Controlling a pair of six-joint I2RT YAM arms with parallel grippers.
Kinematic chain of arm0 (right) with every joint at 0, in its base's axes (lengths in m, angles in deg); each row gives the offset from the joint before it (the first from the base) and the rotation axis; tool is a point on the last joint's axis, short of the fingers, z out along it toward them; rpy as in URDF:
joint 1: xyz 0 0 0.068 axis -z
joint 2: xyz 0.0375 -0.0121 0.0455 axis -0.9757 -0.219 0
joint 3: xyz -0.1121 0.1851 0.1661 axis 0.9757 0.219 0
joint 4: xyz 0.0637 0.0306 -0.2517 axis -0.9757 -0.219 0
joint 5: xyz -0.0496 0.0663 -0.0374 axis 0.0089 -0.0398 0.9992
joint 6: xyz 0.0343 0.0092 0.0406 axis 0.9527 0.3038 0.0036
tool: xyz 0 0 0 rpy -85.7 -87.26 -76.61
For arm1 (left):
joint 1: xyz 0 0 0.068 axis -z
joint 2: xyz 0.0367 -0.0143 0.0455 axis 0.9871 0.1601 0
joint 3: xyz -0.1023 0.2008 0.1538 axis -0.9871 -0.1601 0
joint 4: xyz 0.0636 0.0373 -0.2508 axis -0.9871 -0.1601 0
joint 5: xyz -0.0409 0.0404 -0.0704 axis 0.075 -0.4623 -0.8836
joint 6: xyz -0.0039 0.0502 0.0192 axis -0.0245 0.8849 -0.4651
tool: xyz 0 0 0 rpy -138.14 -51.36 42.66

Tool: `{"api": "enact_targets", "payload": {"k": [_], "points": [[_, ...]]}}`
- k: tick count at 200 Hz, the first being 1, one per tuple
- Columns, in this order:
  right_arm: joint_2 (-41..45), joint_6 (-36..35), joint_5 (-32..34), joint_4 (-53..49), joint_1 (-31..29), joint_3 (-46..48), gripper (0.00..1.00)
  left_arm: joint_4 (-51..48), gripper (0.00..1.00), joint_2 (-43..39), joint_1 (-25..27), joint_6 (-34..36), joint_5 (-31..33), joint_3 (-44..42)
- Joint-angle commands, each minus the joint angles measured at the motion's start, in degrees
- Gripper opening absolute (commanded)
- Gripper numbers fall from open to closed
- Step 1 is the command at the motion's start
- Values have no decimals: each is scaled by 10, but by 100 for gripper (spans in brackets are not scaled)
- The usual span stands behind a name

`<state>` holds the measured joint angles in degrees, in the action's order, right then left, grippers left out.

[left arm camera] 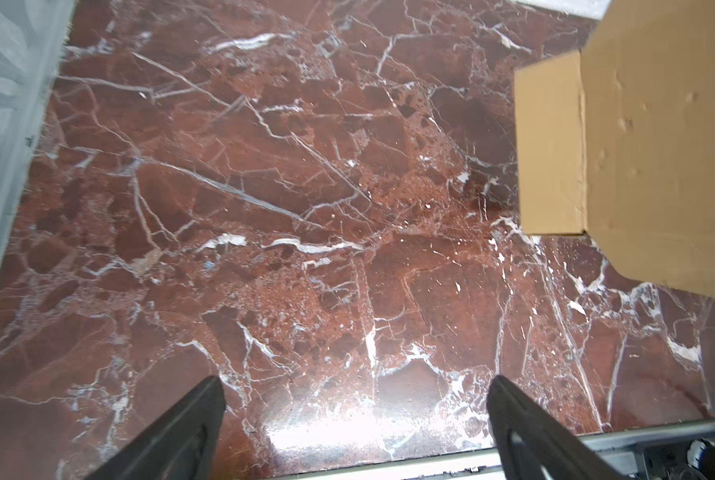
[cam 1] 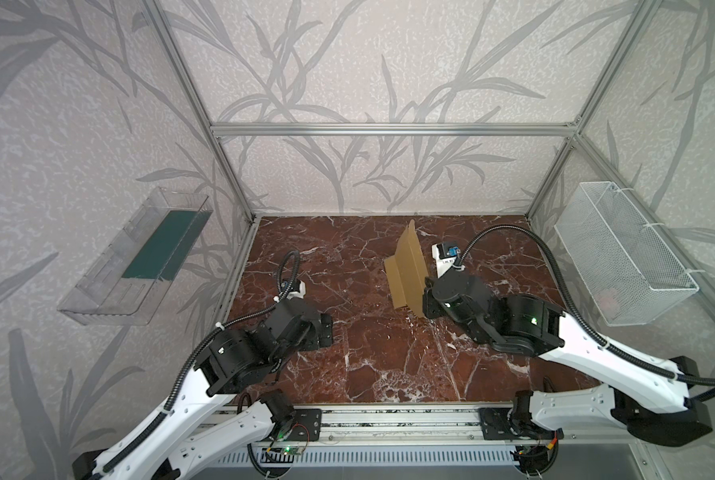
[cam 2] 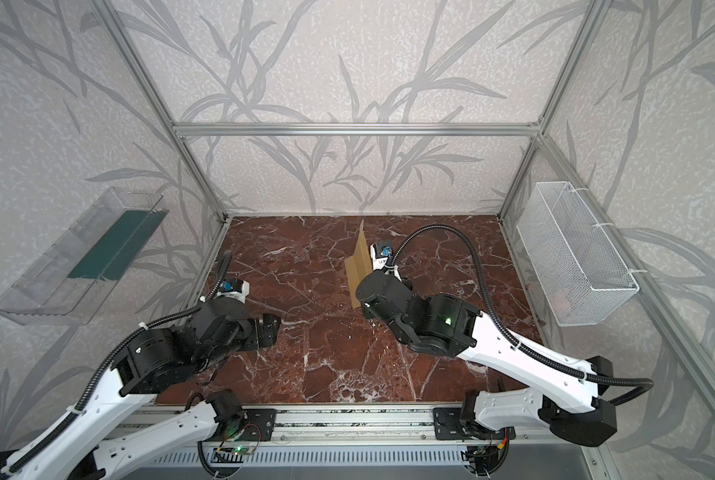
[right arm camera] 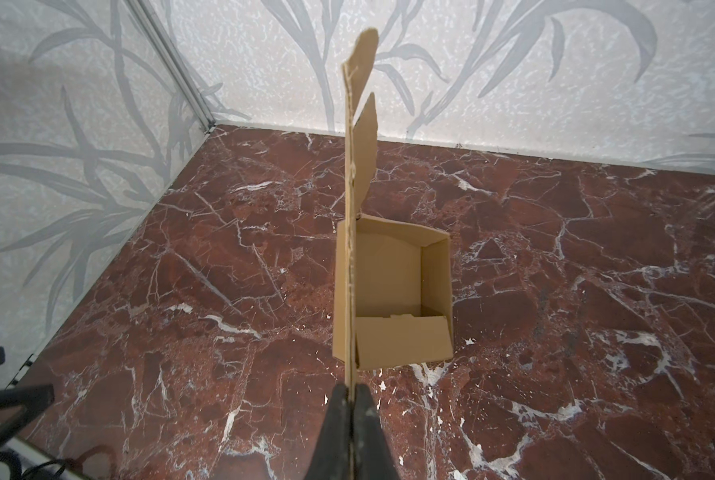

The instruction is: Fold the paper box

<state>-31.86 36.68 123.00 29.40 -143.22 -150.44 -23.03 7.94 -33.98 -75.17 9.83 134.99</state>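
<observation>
**A:** While our right gripper is pressed together on the near edge of the upright lid panel, where do we place the paper box?

**B:** We see it over the red marble tabletop, right of the middle in both top views. Its shallow tray lies open and hangs in the air above the stone, with the lid standing on edge above one long wall.

**A:** And our left gripper?

**B:** It is spread wide and empty, hovering over bare marble well apart from the cardboard.

**A:** What worries us from here?

**B:** We judge the pinch thin, since it sits on a single edge. If we swing the lid down with nothing bracing the tray, the whole box may turn or tip in the air instead of creasing at the hinge. The loose flap at the lid's far end may catch outside the wall rather than tuck in. The near end flap leans inward and may block the closing.

**A:** So we want the free gripper against the tray first?

**B:** We think so.
</observation>
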Motion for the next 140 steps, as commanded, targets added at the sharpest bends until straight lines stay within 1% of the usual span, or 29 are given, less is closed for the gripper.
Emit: {"api": "enact_targets", "payload": {"k": [1,12,30,40,75,125,140], "points": [[-22,34,49,-3,6,-19,0,19,99,-7,0,-1,-36,-25],[-35,44,46,-9,14,-20,0,26,99,-10,0,-5,-46,-36],[-53,56,9,-10,35,-12,0,34,99,-16,0,-8,-57,-51],[-64,62,4,-10,41,-9,0,37,99,-21,1,-13,-60,-59],[-105,68,1,-25,45,-22,0,45,99,-37,0,-23,-70,-87],[-133,70,-49,-14,53,-37,0,50,99,-59,1,-35,-76,-114],[-134,70,-63,-11,59,-38,12,50,99,-60,0,-37,-79,-119]]}}
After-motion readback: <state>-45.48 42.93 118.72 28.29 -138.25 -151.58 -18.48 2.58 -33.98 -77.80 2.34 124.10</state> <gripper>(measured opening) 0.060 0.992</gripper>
